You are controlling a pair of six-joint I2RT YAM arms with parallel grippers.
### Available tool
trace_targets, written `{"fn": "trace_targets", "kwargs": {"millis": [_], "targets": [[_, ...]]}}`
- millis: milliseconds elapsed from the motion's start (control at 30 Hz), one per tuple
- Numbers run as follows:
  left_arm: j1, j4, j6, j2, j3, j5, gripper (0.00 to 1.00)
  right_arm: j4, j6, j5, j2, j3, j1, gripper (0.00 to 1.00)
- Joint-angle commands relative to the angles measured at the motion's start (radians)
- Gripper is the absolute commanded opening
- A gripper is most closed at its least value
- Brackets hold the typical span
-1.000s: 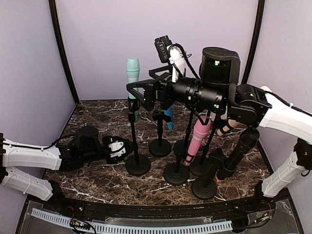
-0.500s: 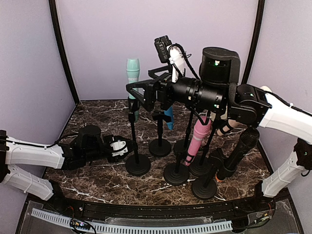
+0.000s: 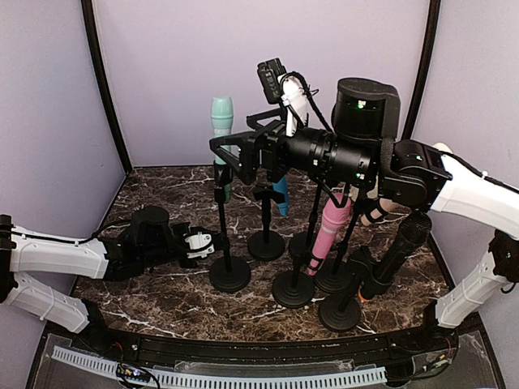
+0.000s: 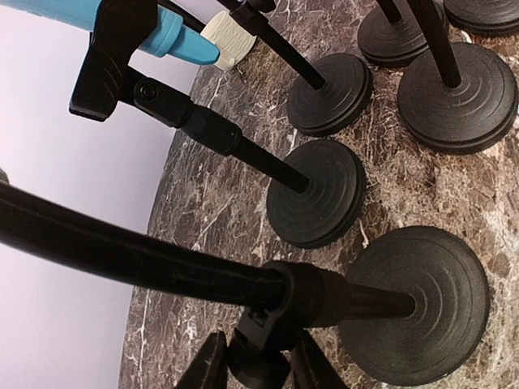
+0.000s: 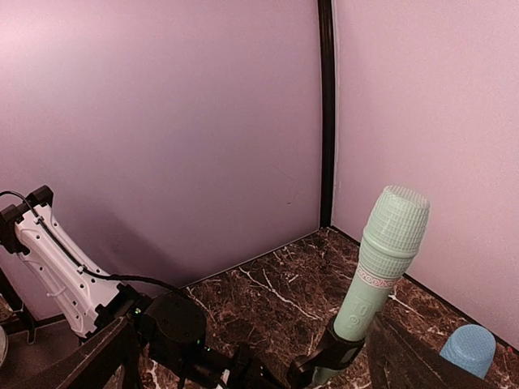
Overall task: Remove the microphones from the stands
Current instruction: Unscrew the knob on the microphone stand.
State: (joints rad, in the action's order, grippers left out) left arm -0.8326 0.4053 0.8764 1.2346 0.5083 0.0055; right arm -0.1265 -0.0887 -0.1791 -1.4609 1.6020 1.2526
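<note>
Mint-green microphone: ribbed pale head, upright, clipped atop leftmost black round-based stand, toward dark marbled surface's near edge.
Left fingers: pinching that stand's pole low down.
Right fingers: spread wide, near microphone.

Microphone atop leftmost stand — other stands clustered right.
</note>
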Motion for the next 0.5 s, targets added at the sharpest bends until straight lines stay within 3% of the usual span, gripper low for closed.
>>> {"fn": "trace_targets", "kwargs": {"millis": [0, 467], "targets": [[0.005, -0.047, 0.019, 0.0, 0.026, 0.006, 0.27, 0.054, -0.01, 0.003, 0.026, -0.01, 0.01, 0.98], [0.005, -0.257, -0.06, -0.045, 0.094, 0.05, 0.11, 0.059, -0.005, -0.002, 0.018, -0.01, 0.01, 0.98]]}}
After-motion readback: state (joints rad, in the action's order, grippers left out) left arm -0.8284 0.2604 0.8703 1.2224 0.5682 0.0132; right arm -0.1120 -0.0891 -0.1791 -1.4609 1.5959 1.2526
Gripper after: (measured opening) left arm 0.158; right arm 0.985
